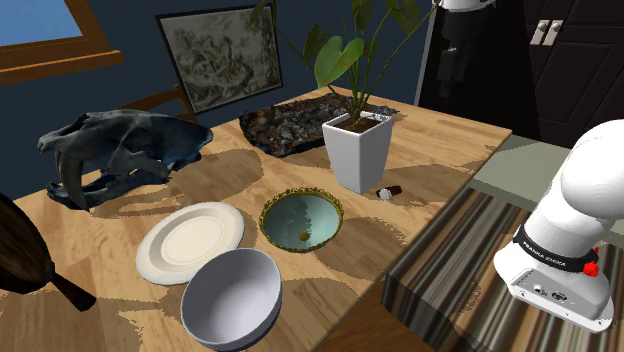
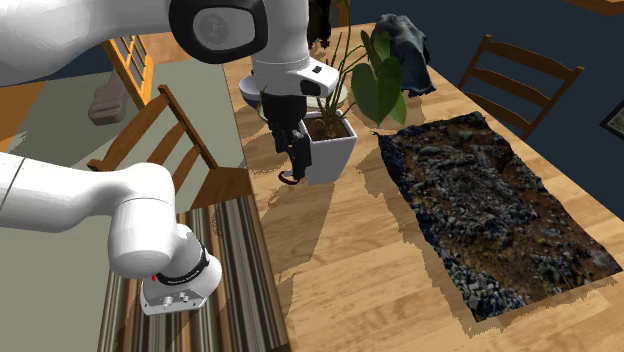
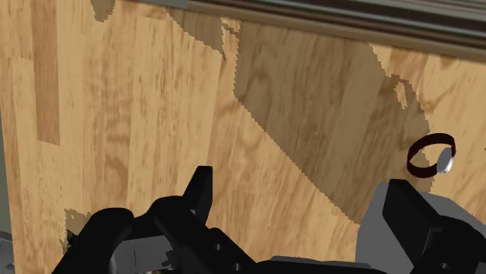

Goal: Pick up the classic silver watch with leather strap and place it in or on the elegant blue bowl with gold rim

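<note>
Shoulder view, holdings by descending size.

1. Wooden table (image 1: 440, 150): bears every item below.
2. White arm (image 1: 590, 190): reaches over the table from its stand. A black band near its base reads "FRANKA EMIKA", the only legible writing.
3. Dark rocky slab (image 1: 300, 125): lies flat at the far side, apart from the work.
4. Dark skull-like sculpture (image 1: 120, 150): stands at the view's left, well apart from the watch.
5. White planter (image 1: 357, 150) with a leafy plant: stands upright and crowds the approach on one side.
6. White plate (image 1: 190, 242) and plain pale bowl (image 1: 232, 297): just beside the target, not called for.
7. Blue bowl with gold rim (image 1: 320, 210): upright, mouth open, empty. It sits near the planter, so the carry should be short.
8. Gripper (image 3: 300, 183): fingers spread wide, nothing between them, hanging above the table by the planter, probably to straddle the watch. The watch lies just beyond one finger, so a sideways correction seems needed.
9. Watch (image 1: 388, 191): dark strap looped, silver face. It rests on the table just beside the planter's foot, towards the table edge.
</note>
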### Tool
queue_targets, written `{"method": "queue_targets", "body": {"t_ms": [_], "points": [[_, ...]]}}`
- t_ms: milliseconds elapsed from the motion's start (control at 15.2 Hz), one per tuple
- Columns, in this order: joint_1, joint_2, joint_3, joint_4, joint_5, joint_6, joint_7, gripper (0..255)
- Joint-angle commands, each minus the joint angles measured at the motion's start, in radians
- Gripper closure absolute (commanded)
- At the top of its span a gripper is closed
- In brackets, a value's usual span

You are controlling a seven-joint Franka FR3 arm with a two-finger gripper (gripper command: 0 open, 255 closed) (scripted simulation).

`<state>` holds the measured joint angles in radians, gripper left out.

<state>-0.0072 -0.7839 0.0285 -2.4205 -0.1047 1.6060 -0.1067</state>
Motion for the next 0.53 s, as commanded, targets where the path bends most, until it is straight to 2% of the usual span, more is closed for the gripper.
{"method": "queue_targets", "body": {"t_ms": [0,462], "points": [[0.0,0.0,0.0,0.0,0.0,0.0,0.0,0],[0.04,0.102,0.12,-0.074,0.092,0.12,0.171,0]]}}
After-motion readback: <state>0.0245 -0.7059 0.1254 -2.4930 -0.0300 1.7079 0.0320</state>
